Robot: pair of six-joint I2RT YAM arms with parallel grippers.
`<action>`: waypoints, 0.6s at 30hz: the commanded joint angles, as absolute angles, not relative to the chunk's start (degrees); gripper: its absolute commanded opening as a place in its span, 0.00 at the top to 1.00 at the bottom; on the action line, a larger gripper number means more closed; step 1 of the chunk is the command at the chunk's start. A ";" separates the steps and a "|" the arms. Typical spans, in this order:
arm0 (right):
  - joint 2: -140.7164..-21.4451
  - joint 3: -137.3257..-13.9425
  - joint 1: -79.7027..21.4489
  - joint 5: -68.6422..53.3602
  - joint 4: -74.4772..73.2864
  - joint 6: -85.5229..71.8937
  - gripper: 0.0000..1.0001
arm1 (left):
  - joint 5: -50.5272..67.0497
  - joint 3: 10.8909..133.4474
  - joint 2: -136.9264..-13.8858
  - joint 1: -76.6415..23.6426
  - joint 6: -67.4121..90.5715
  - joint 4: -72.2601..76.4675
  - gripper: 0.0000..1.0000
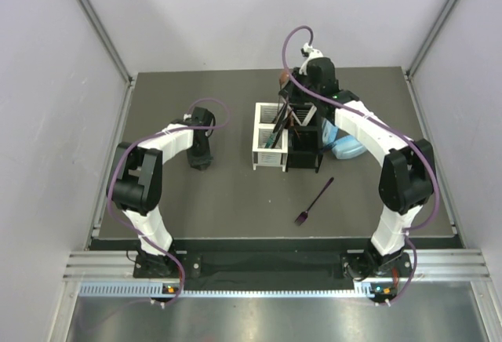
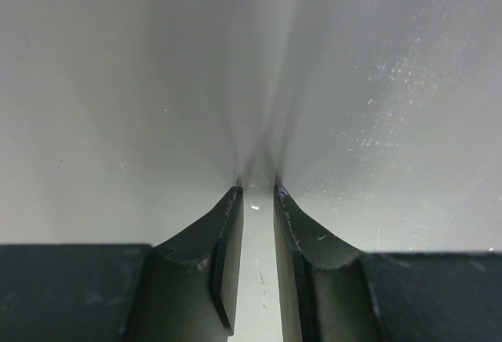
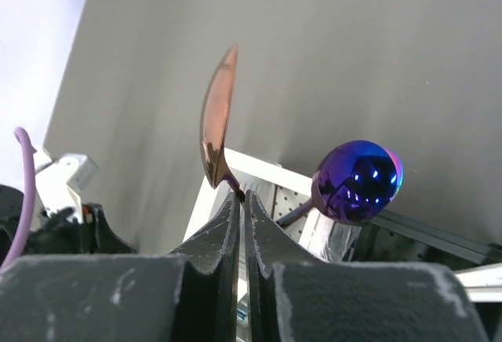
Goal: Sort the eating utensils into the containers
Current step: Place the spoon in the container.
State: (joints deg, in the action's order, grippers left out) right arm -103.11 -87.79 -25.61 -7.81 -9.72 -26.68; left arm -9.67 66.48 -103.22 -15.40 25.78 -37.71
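The right arm reaches across to the far side of the counter [image 1: 196,209]. Its right fingers [image 3: 223,236] are clenched tight on the thin neck of a brown spoon [image 3: 217,118]. The spoon's round end points up, above the far end of the two boxes.

The white box [image 1: 268,158] and the black box [image 1: 304,161] stand side by side and touch, near the middle of the counter. Thin things stick up out of both. From above they are too small to tell apart. In the right wrist view a shiny purple-blue spoon [image 3: 357,181] stands round end up, just beside the brown one. I cannot tell which slot it is in.

A dark fork [image 1: 314,200] lies flat by itself in front of the black box. Its prongs point toward the near edge. It is well apart from the boxes and from the edge, with bare counter all around it.

The light-blue headphones [image 1: 346,148] sit just right of the black box, partly under the right arm.

The left arm bends in on the left side. Its left fingers [image 2: 212,240] point down at the counter, released, with a small gap and nothing in it. Bare counter lies between them and the white box.

Gray walls stand close along the left, right and far edges.
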 commanded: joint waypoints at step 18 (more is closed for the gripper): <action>-99.49 -82.18 -26.63 -11.25 -15.20 -27.25 1.00 | -9.23 68.11 -103.88 -15.12 25.84 -37.44 0.73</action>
